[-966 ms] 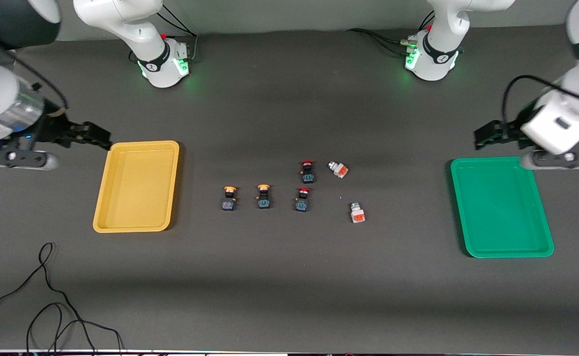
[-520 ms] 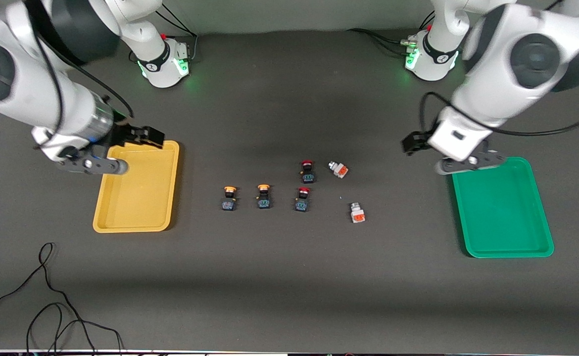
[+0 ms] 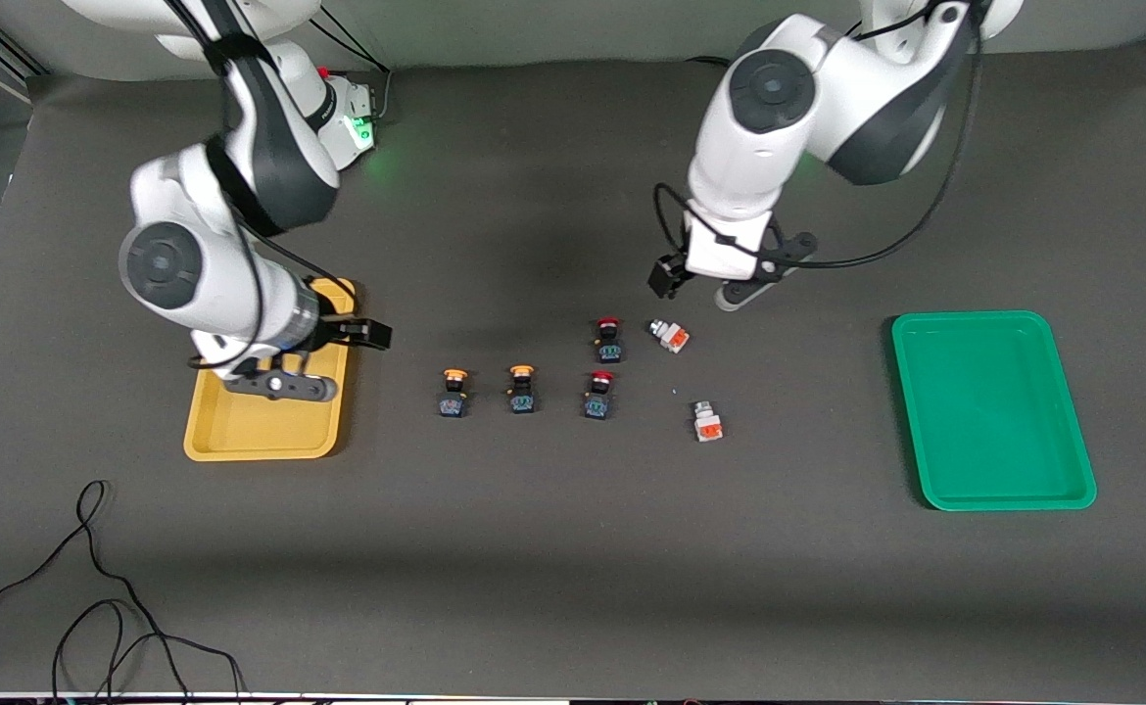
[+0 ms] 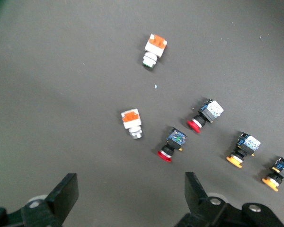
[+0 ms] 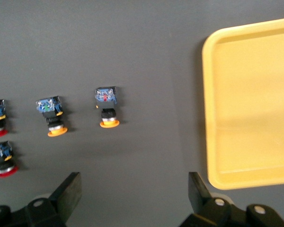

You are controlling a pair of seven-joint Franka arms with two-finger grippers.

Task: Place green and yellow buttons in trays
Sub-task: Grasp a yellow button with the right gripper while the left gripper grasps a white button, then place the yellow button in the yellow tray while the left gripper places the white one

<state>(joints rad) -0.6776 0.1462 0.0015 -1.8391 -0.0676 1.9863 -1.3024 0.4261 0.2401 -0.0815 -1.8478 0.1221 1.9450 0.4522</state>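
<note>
Here both arms reach toward the buttons, nothing yet grasped.
The left hand (image 3: 666,279), released and empty, hangs over the bare desk (image 3: 553,548) just beside the farther white-grey button (image 3: 671,335); the nearer white-grey button (image 3: 707,421) lies between the red-capped buttons (image 3: 603,367) and the green tray (image 3: 992,409). The right hand (image 3: 372,335), likewise released, hangs over the yellow tray (image 3: 269,436) at its edge toward the two yellow-capped buttons (image 3: 487,392), which stand side by side. A sound approach would probably centre each hand over one button, straddle its body squarely, and keep clear of the red-capped pair, which sits close by.
</note>
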